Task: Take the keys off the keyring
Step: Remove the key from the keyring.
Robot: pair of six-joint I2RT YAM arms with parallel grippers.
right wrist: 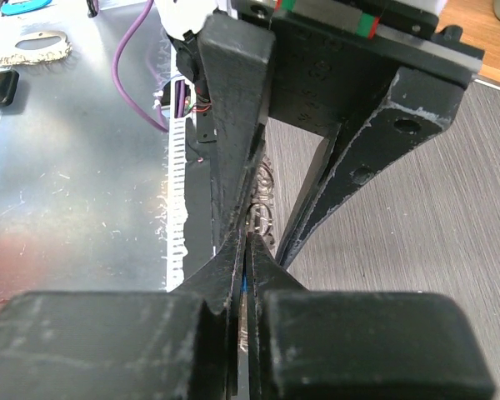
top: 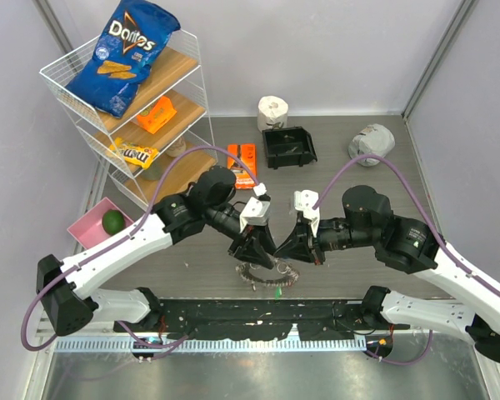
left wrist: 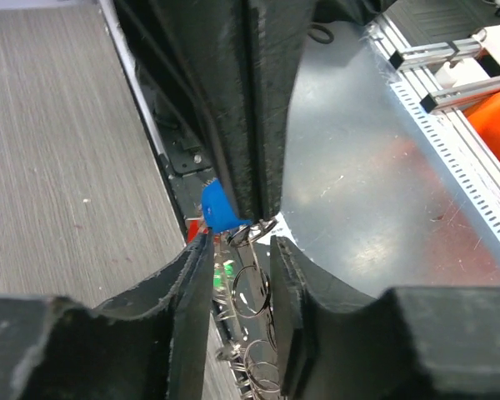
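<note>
Two robot arms meet over the large thin silver keyring (left wrist: pixel 252 287), fringed with small metal pieces. It hangs well above the grey wood-grain table (top: pixel 350 192), at both sets of fingers.

The right gripper (right wrist: pixel 247 242) is clenched tight, apparently on the blue-headed silver key (left wrist: pixel 218 210), which shows just beside its tips. The left gripper (left wrist: pixel 240 250) has its fingers parted, straddling the ring's coils; whether they touch the metal cannot be told. A green-headed key (left wrist: pixel 225 271) and a red-headed key (left wrist: pixel 194 227) sit bunched with the ring at the left fingertips.

No key lies visibly clear of the ring, so the job looks barely begun, with every key left to free.

Well away from the fingers on the left gripper's side, a pink tray (top: pixel 83 229) holds a round green fruit (top: pixel 112 221). A white wire rack (top: pixel 71 52) carries a blue Doritos bag (top: pixel 125 54), an orange packet (top: pixel 157 114) and a yellow M&M's bag (top: pixel 136 153). A black plastic bin (top: pixel 287 132) stands far beyond the fingertips; its contents cannot be made out.
</note>
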